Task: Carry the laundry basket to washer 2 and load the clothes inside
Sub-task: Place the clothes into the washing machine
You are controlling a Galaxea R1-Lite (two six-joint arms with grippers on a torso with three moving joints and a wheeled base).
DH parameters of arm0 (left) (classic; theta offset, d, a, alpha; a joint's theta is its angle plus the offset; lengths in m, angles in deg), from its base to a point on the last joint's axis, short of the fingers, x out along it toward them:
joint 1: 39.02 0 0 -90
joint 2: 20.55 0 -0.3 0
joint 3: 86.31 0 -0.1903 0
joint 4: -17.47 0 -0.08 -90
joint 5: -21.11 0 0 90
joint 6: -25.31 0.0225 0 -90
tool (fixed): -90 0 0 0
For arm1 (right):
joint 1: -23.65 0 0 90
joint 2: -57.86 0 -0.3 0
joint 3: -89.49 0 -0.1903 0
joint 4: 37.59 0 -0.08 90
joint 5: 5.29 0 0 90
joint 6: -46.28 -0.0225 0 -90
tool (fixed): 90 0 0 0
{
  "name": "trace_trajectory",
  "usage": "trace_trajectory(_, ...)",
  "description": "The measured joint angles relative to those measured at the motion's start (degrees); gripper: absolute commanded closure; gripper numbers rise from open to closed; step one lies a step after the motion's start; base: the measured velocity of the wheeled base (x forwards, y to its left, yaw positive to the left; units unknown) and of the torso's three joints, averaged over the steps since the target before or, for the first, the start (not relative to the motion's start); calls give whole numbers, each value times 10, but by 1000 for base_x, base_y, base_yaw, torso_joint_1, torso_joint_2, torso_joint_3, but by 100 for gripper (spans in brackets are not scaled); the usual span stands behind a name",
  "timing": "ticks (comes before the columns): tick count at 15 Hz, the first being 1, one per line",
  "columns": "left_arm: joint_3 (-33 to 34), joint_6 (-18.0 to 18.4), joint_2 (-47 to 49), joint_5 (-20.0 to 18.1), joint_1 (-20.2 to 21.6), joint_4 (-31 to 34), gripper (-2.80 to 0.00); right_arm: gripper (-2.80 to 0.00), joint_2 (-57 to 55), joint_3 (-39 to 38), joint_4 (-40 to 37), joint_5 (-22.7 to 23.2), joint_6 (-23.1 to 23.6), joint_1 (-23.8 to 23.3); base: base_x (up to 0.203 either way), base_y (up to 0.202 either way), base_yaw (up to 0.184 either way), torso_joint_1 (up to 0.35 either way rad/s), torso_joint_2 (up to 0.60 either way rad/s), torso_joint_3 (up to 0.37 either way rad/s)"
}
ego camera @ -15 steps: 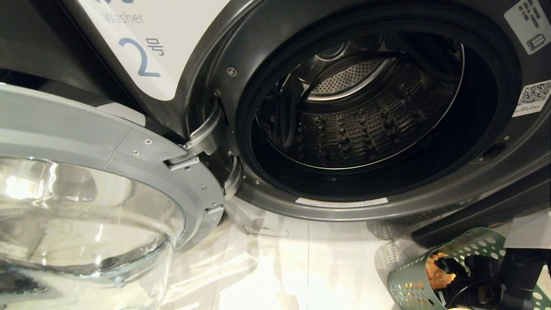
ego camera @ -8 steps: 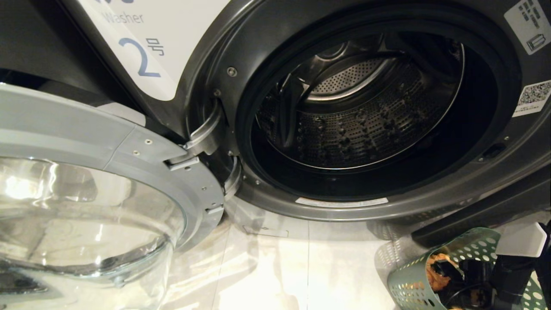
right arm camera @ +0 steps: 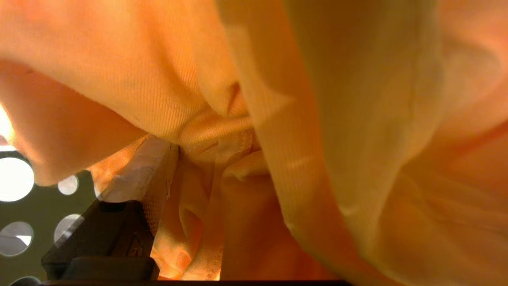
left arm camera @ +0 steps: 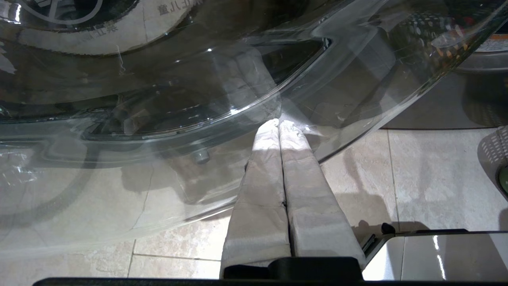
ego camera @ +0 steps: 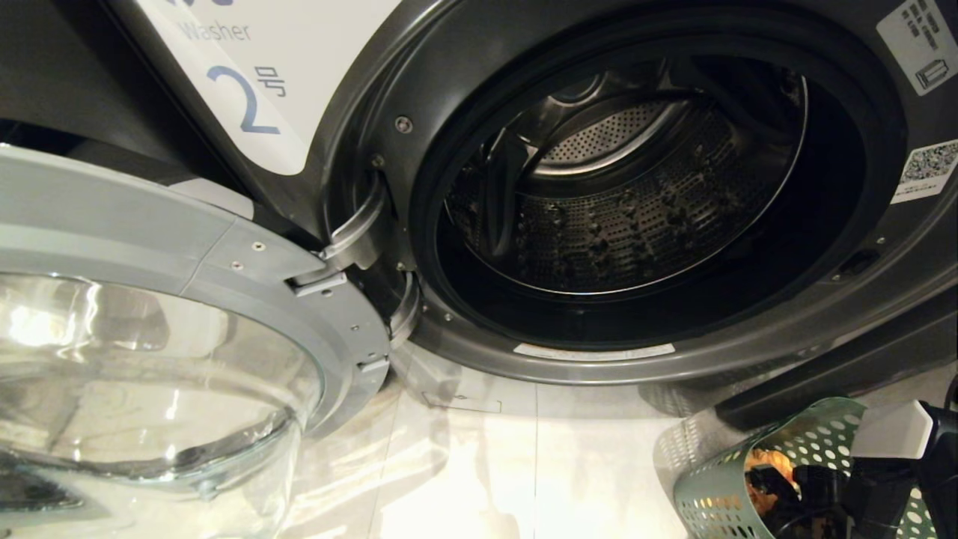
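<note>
R arm [ego camera: 898,464] lower in basket [ego camera: 718,486], fingers hidden.

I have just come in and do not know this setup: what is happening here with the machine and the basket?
The dark grey front-load washer labelled 2 stands with its round glass door swung open, and no clothes are visible in its steel drum. On the tiled floor beside it is the green perforated plastic laundry basket. The right gripper is reaching down into the basket, jaws wide, pushed into the yellow garment; no grip shows yet. The left gripper is shut and parked by the door glass.
</note>
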Motion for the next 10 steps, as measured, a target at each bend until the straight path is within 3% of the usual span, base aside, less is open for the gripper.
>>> trace_trajectory(7, 0, 0, 0, 0, 0, 0, 0, 0, -7, -1, 19, -1, 1, -2, 0, 0, 0, 0, 0, 0)
trace_trajectory(10, 0, 0, 0, 0, 0, 0, 0, 0, 27, -40, 15, 1, 12, -8, 0, 0, 0, 0, 0, 0)
